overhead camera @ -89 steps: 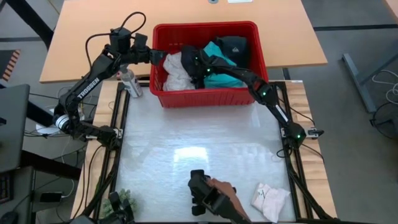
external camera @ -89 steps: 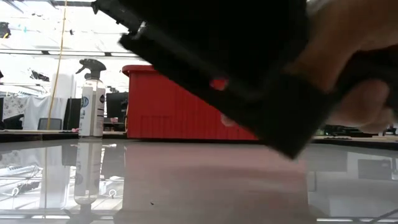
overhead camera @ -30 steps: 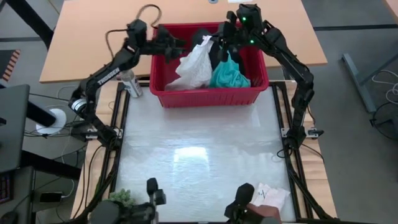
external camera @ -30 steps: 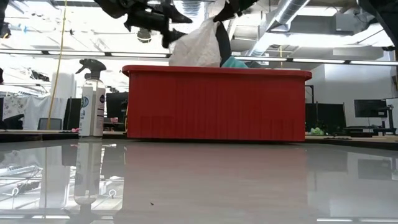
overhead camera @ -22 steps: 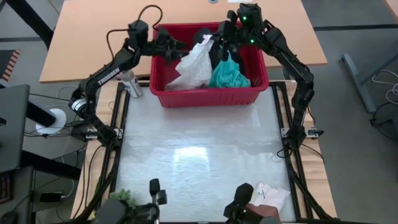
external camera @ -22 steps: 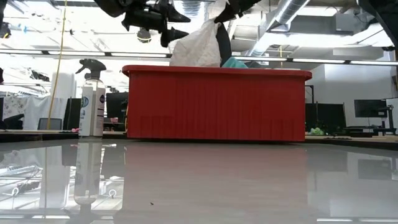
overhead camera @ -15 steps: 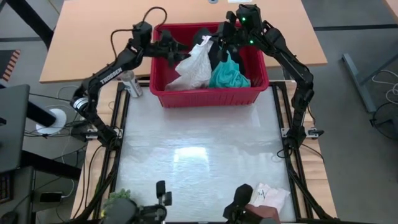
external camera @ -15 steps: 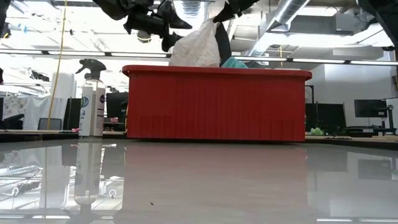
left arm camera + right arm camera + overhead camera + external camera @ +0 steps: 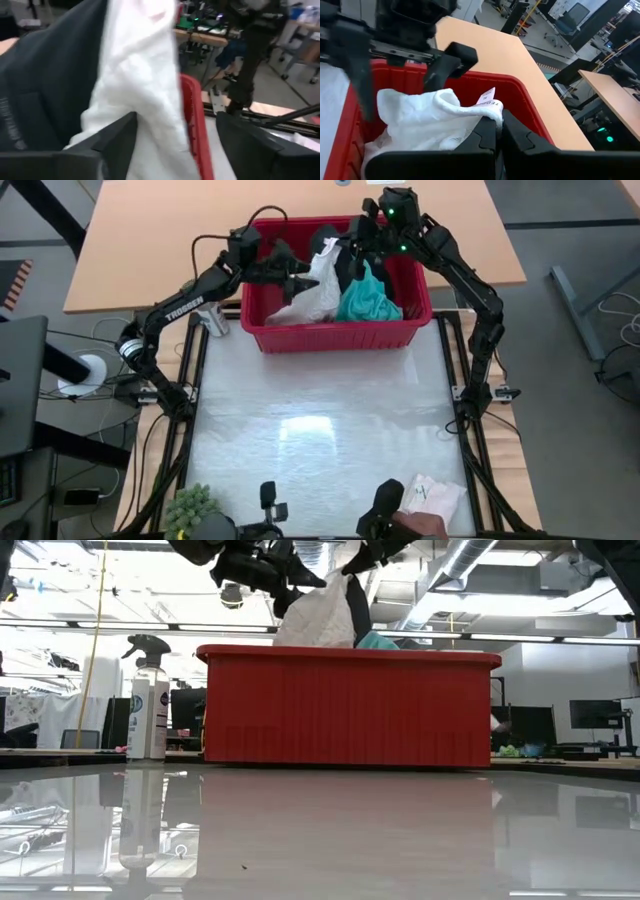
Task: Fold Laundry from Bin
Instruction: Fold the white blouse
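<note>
At upper centre of the high view, the left gripper (image 9: 300,277), fingers spread, reaches the hanging white lacy garment (image 9: 318,280) over the red slotted plastic bin (image 9: 330,337), while the right gripper (image 9: 350,242) pinches that garment's top, turquoise shirt (image 9: 368,298) beside.

Left claw (image 9: 300,280) agape, right claw (image 9: 347,242) clamped.

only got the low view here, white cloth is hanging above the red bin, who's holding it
Observer: The right gripper, shut on the white top, over the bin.
Operator: and the left one
Observer: The left gripper is beside the top's hanging part, jaws open on either side of it.
Operator: anything else lifted
Observer: Black clothing hangs up beside the top.
</note>
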Action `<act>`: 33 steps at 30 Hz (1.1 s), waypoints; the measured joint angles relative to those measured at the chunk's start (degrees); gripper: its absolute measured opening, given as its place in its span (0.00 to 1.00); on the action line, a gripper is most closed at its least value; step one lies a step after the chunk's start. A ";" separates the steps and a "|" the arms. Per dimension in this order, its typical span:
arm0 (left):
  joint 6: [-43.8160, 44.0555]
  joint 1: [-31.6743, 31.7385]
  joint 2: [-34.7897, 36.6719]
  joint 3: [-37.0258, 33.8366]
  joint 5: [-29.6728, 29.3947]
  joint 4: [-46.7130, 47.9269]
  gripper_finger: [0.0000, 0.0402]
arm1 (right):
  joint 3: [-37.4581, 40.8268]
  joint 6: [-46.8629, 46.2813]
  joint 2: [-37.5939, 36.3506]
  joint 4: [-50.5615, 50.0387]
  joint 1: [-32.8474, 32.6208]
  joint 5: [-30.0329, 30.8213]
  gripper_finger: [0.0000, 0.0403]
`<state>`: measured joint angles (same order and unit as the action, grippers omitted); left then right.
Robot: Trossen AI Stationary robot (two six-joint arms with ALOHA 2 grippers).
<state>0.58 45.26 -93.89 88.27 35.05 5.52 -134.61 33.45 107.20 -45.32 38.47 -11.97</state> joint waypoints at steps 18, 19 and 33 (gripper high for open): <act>6.31 3.05 1.21 14.98 -6.51 14.68 0.00 | 0.00 2.58 -0.03 1.92 0.56 11.30 0.30; 5.52 3.07 1.28 18.29 -7.24 17.22 0.00 | 0.00 3.47 -0.07 1.99 1.35 11.94 0.35; -4.36 0.34 1.28 44.53 -14.36 30.88 0.00 | -0.02 -8.55 -2.65 1.55 7.06 -16.97 0.64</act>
<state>-3.78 45.60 -92.62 132.80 20.69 36.40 -134.63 24.90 104.55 -43.77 45.53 -28.94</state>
